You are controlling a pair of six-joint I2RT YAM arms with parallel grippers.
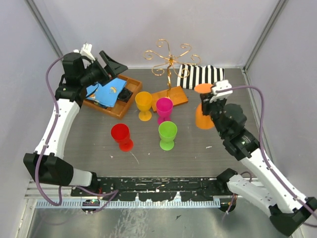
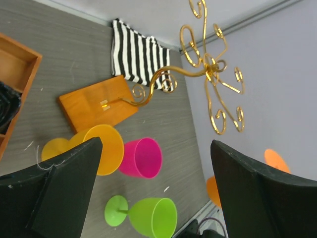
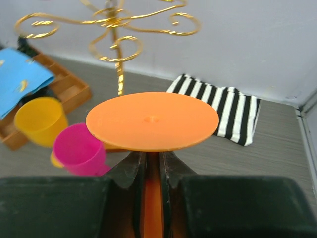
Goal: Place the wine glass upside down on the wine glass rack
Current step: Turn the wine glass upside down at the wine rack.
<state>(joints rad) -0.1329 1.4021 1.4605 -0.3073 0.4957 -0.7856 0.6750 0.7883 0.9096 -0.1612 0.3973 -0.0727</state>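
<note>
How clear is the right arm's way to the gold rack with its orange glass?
Likely yes. The right gripper grips the orange glass by its stem, foot up, and nothing stands between it and the wine glass rack.

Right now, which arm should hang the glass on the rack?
Right, I'd say. The right gripper is shut on the orange glass by its stem, foot up and bowl down, with the rack just ahead. The left gripper is open and empty, over by the tray.

Setting identified as a robotics lab cell: grey tabletop (image 1: 198,158) boxed in by plain pale walls (image 1: 148,25); left arm (image 1: 57,126) and right arm (image 1: 257,163) fixed to a metal rail (image 1: 148,202); purple cabling (image 1: 47,74) left exposed.
</note>
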